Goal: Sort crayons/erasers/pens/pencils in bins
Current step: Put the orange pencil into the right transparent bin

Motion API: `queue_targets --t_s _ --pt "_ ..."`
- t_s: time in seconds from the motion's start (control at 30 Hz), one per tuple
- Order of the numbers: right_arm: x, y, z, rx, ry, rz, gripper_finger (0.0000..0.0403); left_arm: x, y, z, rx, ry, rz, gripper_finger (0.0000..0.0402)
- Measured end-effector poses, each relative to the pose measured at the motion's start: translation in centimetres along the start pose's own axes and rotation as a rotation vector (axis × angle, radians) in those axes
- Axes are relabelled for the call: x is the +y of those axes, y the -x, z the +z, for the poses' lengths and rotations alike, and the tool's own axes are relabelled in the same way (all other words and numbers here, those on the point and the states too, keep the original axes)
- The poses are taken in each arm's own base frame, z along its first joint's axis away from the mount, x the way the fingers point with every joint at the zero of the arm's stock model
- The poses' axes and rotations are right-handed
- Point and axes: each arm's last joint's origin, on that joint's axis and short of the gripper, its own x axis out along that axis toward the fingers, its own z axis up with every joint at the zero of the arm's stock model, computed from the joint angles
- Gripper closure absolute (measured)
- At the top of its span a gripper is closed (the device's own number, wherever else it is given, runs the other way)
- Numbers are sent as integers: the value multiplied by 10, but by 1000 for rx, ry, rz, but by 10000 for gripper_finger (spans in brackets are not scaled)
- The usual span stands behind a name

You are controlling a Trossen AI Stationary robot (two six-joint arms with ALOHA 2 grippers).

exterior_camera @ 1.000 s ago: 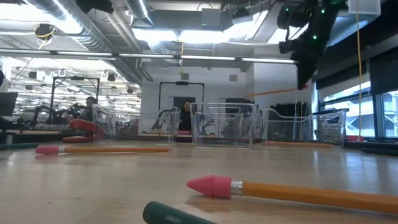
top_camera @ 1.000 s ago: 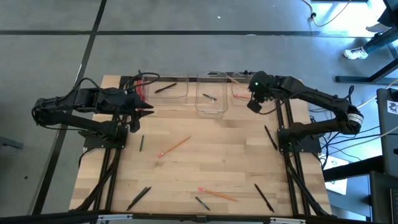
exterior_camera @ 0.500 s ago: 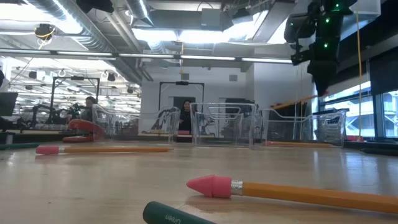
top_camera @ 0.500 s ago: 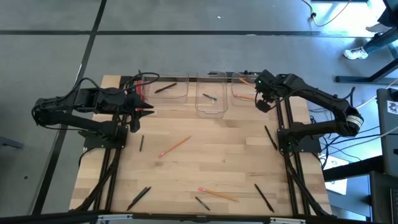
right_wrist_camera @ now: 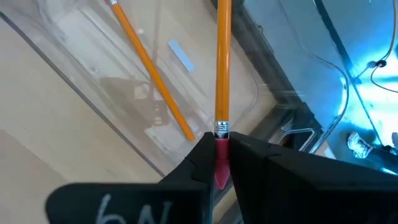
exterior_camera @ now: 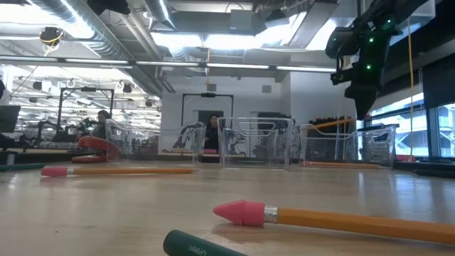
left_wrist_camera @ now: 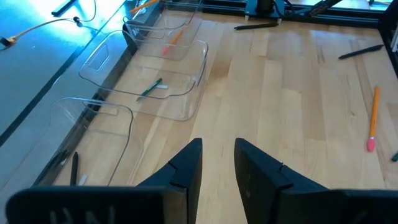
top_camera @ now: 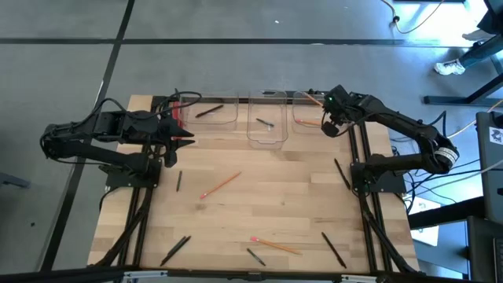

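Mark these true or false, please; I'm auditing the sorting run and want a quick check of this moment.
1. The right pincer grips a pencil by its eraser end. True.
2. The held pencil is over the middle bin. False: it is over the right bin, which already holds another pencil.
3. The left pincer holds a pen. False: it is open with nothing between its fingers, near the left bin.
4. The middle bin holds a crayon. True.
5. Two pencils still lie on the table. True: one near the middle, one by the near edge.
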Motion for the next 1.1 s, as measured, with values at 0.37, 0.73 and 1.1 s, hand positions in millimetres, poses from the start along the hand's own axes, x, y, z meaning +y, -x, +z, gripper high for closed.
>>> queue_targets --t_s 0.37,0.73,1.1 --pt "-2 -1 -1 -6 18 61 366 0 0 0 0 -1 0 316" --pt "4 -17 5 47 92 102 366 0 0 0 1 -1 0 316" --pt "13 -45 15 112 228 126 366 0 0 0 1 -1 0 316"
